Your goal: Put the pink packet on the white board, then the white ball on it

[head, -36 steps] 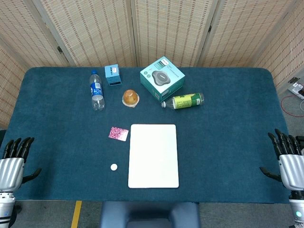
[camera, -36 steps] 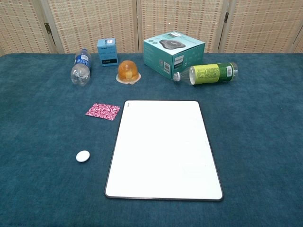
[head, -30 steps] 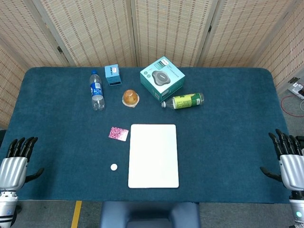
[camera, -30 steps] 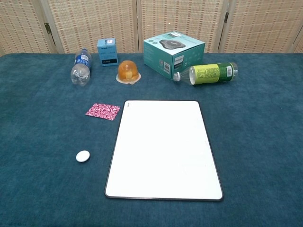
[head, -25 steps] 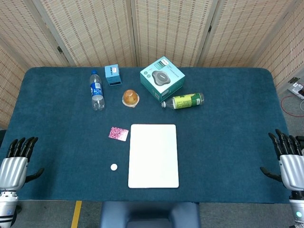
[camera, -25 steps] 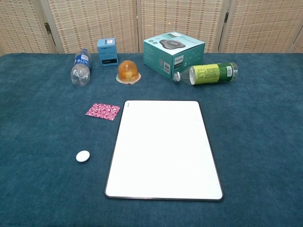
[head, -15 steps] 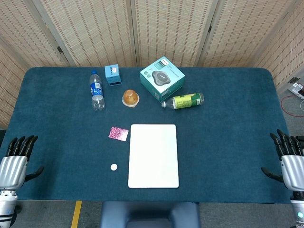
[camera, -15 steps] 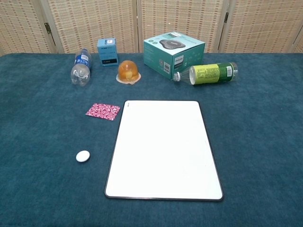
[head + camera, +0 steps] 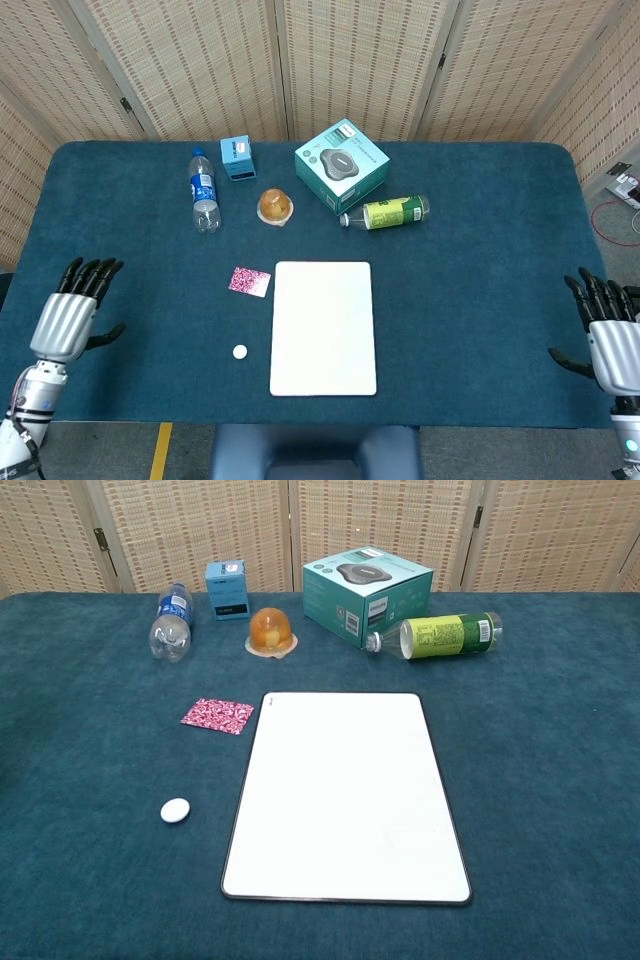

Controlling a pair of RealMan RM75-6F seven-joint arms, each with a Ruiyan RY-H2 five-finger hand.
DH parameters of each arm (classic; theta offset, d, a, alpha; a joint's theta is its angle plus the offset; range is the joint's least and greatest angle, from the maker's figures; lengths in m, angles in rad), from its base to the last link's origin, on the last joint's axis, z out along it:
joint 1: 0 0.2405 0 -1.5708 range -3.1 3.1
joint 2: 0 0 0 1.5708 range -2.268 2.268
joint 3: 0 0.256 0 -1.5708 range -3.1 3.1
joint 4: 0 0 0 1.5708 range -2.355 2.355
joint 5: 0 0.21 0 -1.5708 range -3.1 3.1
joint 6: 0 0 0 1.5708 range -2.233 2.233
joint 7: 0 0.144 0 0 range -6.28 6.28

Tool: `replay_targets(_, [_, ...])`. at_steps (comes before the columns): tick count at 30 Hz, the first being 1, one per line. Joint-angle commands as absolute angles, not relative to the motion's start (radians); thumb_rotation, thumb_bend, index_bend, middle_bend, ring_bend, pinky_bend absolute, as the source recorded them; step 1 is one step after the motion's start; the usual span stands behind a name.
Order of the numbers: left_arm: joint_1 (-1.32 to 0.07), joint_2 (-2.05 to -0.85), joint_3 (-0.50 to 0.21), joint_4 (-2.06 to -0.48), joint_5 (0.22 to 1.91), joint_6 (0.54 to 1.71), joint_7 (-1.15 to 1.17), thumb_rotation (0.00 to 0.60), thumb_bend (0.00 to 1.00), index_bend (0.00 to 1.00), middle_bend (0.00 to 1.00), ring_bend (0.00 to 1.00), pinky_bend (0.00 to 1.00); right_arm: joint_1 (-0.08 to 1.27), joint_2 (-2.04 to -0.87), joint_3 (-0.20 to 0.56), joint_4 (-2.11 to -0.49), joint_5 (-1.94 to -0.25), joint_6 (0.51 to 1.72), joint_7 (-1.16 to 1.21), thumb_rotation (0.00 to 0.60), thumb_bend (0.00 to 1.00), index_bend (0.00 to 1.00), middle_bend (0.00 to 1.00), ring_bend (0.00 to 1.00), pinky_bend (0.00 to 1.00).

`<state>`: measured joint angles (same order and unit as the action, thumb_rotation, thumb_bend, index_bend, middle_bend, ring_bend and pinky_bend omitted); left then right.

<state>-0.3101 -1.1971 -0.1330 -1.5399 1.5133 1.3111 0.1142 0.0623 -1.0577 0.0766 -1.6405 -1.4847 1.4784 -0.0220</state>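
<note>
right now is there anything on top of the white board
Nothing lies on the white board. The pink packet and white ball lie on the cloth to its left. What lies under the board is covered.

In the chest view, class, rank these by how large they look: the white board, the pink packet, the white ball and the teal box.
1. white board
2. teal box, though it sits farther from the camera
3. pink packet
4. white ball
</note>
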Motion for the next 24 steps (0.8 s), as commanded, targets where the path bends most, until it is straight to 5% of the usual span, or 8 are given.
replay_targets(1, [-0.378, -1.224, -0.153, -1.503, 1.521, 1.241, 0.088, 0.6, 0.25, 0.13, 0.15, 0.13, 0.0, 0.07, -1.05, 0.076, -1.646, -1.488, 1.469, -0.022, 0.6, 0.14, 0.0, 0.02, 0.04, 0.0])
replay_targets(24, [-0.729, -1.434, -0.189, -1.304, 1.394, 0.824, 0.149, 0.6, 0.29, 0.27, 0.2, 0.17, 0.01, 0.072, -1.033, 0.079, -1.672, -1.488, 1.479, -0.038, 0.6, 0.14, 0.0, 0.02, 0.02, 0.0])
